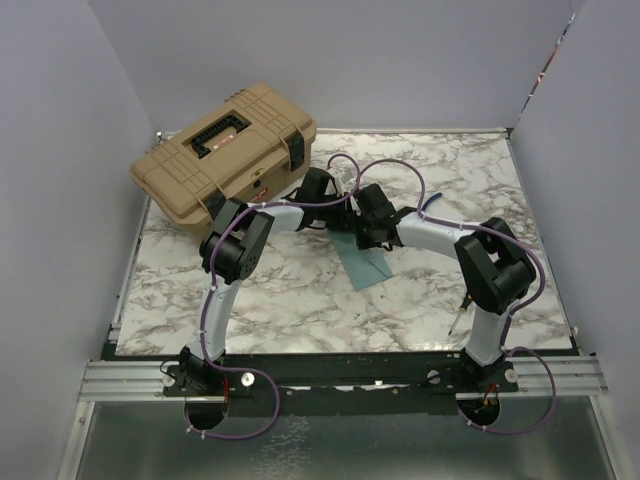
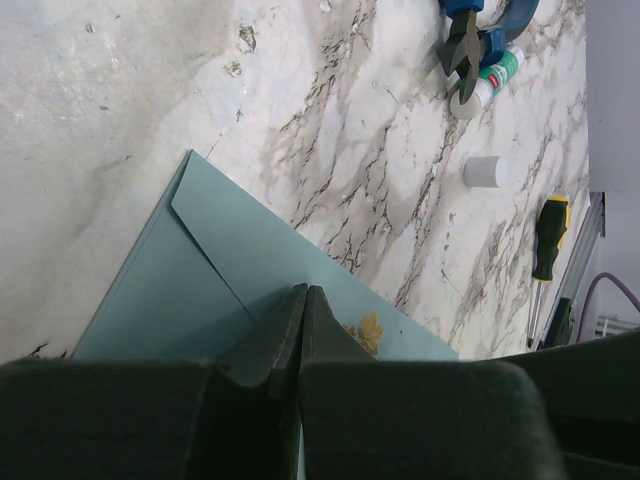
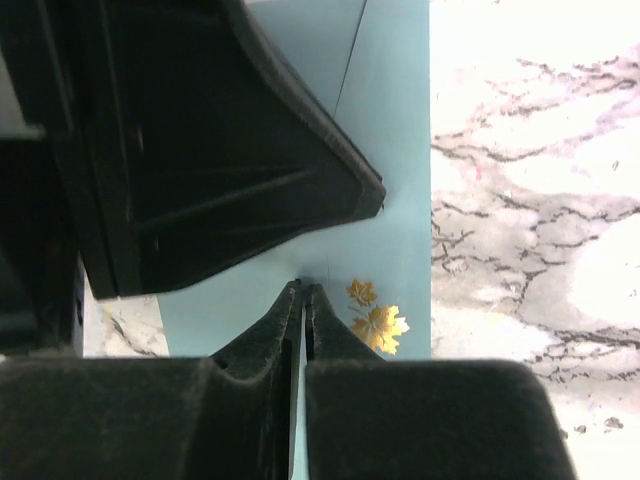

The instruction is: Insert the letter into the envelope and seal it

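While the envelope (image 2: 190, 270) is lying flat on the table (image 2: 120, 90), I am seeing the left gripper (image 2: 303, 298) poised over it, jaws closed and empty. The right gripper (image 3: 303, 296) is hovering closed too, beside its gold leaf (image 3: 378, 322)

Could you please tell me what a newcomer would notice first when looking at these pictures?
Probably the left gripper and right gripper meeting in the middle, both shut, tips at the teal envelope. Next, the tan toolbox at the far left corner, and the gold leaf on the envelope.
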### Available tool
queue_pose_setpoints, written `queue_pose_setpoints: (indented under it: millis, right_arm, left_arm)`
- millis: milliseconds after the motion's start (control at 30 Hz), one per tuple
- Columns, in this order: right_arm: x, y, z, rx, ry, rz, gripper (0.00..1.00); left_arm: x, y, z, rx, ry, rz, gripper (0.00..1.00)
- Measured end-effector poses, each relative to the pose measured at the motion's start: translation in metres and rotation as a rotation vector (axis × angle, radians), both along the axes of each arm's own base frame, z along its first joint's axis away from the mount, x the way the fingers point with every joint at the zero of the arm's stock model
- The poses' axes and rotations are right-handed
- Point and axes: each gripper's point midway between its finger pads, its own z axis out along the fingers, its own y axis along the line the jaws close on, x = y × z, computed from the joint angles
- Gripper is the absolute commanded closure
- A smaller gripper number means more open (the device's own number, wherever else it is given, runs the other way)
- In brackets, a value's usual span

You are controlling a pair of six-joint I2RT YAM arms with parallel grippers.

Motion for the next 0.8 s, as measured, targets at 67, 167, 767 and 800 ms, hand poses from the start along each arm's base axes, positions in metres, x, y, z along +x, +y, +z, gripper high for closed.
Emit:
queue_pose_setpoints:
  millis: [67, 167, 767, 800]
  right_arm:
    - [-0.005, -0.002, 0.000, -0.003, 0.000, 0.007, 0.95]
    - [-0.012, -0.007, -0.001, -0.008, 0.002, 0.013, 0.95]
    - [-0.028, -0.019, -0.002, -0.036, 0.010, 0.021, 0.94]
    - [-0.029, -0.020, -0.002, -0.037, 0.012, 0.021, 0.94]
  left_arm:
    - [0.000, 0.000, 0.000, 0.001, 0.002, 0.000, 1.00]
    - [0.000, 0.000, 0.000, 0.004, 0.007, 0.001, 1.00]
    - [0.001, 0.000, 0.000, 0.020, 0.013, 0.000, 1.00]
    - [0.001, 0.001, 0.000, 0.021, 0.014, 0.001, 1.00]
